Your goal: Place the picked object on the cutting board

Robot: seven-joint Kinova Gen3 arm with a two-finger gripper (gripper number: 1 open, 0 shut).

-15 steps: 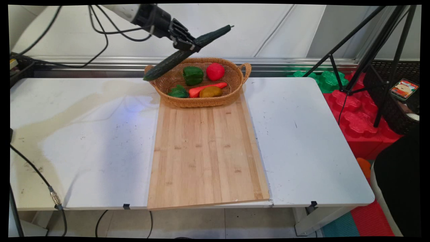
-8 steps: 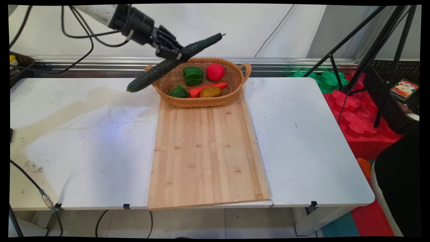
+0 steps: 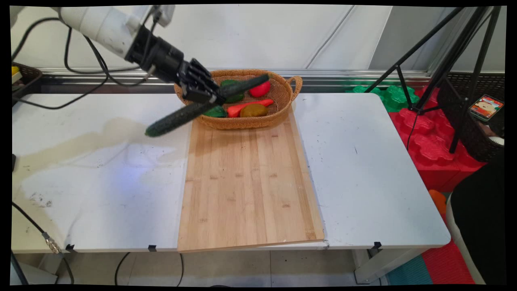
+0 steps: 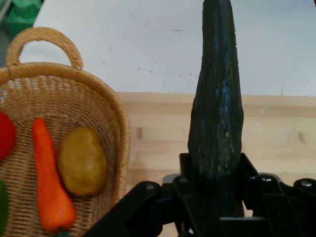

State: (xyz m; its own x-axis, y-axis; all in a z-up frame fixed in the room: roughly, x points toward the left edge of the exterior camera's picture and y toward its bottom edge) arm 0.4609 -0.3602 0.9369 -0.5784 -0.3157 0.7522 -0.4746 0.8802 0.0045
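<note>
The wooden board (image 3: pixel 246 182), pale and smooth-grained, ran from the table's (image 3: pixel 363 169) near edge to the far edge, where the oval woven basket (image 3: pixel 278 115) sat on it. The gripper (image 3: pixel 212 99) pinched a long, dark, bumpy cucumber (image 3: pixel 173 118) near its middle, tilted above the board's far left corner. Such a long load could swivel or slip in that narrow pinch. In the basket lay a carrot (image 4: pixel 47 182) and a potato (image 4: pixel 82 160).
</note>
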